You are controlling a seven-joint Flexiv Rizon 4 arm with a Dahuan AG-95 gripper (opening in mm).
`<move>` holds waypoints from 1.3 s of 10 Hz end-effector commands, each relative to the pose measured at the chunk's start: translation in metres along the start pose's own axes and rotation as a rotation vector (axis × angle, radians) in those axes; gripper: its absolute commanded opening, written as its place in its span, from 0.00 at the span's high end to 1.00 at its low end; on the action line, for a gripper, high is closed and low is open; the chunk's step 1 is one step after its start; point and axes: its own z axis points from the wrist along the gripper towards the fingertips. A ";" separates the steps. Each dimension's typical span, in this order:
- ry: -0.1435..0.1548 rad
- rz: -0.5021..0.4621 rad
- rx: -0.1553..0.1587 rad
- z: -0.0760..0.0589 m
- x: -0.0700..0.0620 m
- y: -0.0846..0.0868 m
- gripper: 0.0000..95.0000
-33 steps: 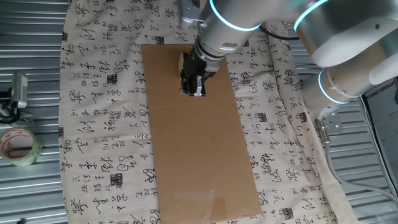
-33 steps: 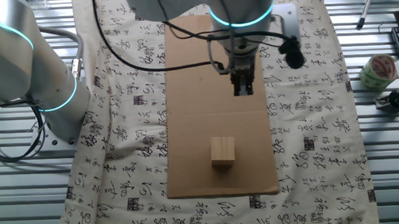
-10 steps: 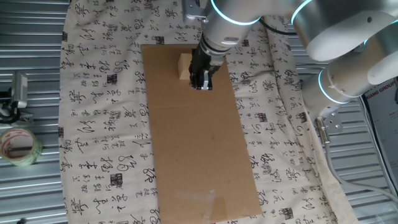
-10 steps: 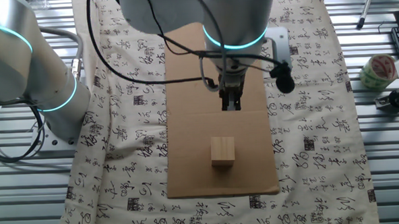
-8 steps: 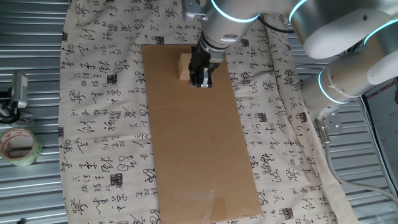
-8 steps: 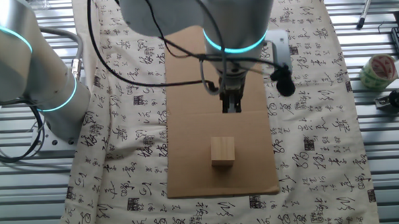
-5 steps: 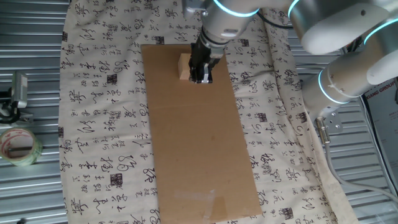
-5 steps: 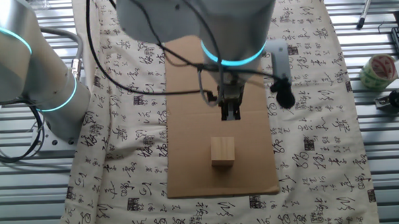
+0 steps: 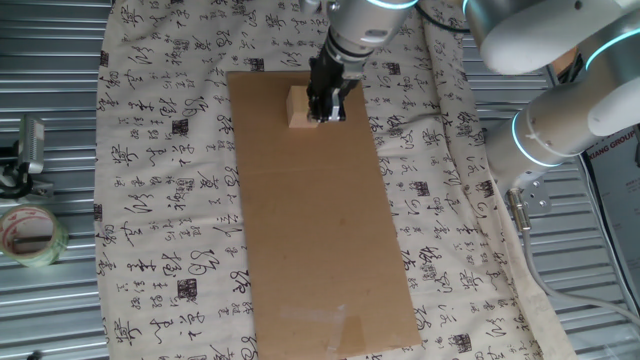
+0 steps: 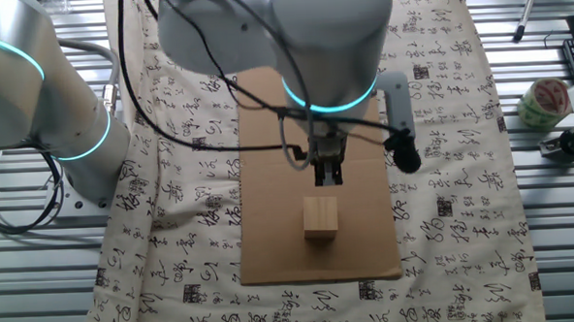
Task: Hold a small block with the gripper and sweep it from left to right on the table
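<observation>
Closing on the block, nothing gripped yet

Hanging over the far end of the cardboard, the hand [image 10: 327, 176] points straight down, with its black fingers close together and only a narrow gap between them. It holds nothing. In the other fixed view its tips sit just short of the block [image 10: 320, 218], with a strip of bare cardboard showing between them. In one fixed view the hand [image 9: 327, 107] overlaps the right side of the block [image 9: 299, 108], so from there I cannot tell whether they touch.

The block is a small pale wooden cube standing flat on the cardboard [image 9: 320, 220], near one short end and roughly midway across its width.

As for progress, I judge the task barely begun: the block is not grasped and the sweep has not started. What remains is to bring the fingers around the cube, close on it, and drag it sideways across the tabletop [image 10: 453, 173].

The cardboard is a long brown sheet lying on a cream cloth printed with black calligraphy, which is rumpled at its edges. It looks smooth enough for the cube to slide, though its edge could catch the block if the sweep runs off it.

Around the cloth is corrugated metal. A roll of tape [image 9: 30, 236] lies on it, well away from the work.
</observation>
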 end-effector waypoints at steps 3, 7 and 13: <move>0.004 0.008 0.019 0.001 -0.001 -0.002 1.00; 0.002 0.016 0.018 0.001 -0.001 -0.002 1.00; 0.003 0.016 0.013 0.001 -0.001 -0.002 1.00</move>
